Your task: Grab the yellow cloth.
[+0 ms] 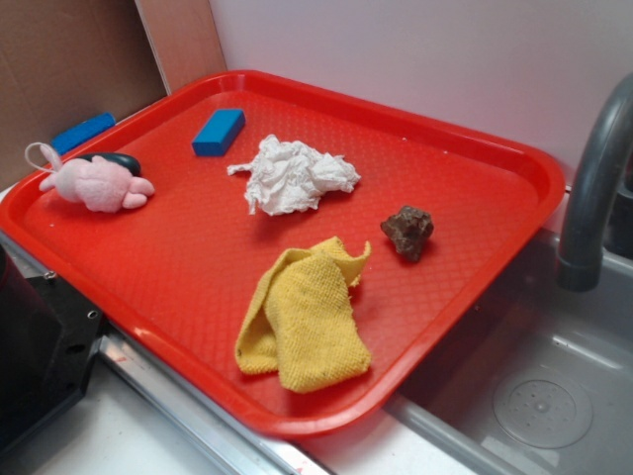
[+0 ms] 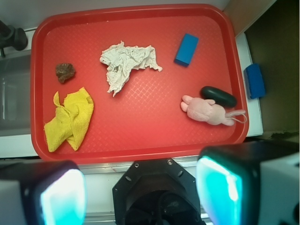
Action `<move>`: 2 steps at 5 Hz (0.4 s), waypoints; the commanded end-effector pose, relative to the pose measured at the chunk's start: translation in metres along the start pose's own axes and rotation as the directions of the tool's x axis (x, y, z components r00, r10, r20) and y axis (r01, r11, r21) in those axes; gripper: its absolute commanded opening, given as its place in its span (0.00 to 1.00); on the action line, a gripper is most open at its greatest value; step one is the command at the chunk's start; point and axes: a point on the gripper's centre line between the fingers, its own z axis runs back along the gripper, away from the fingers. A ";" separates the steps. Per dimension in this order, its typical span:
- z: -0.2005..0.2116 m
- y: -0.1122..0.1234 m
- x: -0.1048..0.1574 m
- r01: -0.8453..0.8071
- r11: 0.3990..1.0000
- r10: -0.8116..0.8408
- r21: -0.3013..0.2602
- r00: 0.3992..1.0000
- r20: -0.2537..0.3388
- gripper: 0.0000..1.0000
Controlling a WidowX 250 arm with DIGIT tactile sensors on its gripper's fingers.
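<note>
One yellow cloth [image 1: 307,322] lies folded at near edge of red tray [image 1: 475,148], just near-left of brown lump [image 1: 407,232]; white tissue [image 1: 292,175] farther back. Hand [image 2: 140,194] released, well apart from cloth, holding nothing.

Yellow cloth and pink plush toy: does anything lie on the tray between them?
No. In the wrist view only bare red tray lies between the yellow cloth and the pink plush toy.
</note>
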 end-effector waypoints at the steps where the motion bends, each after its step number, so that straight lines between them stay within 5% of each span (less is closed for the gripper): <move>1: 0.000 0.000 0.000 0.000 1.000 0.000 0.000 1.000 0.000 1.00; 2: -0.050 -0.043 0.015 -0.031 0.999 0.031 -0.005 1.000 0.001 1.00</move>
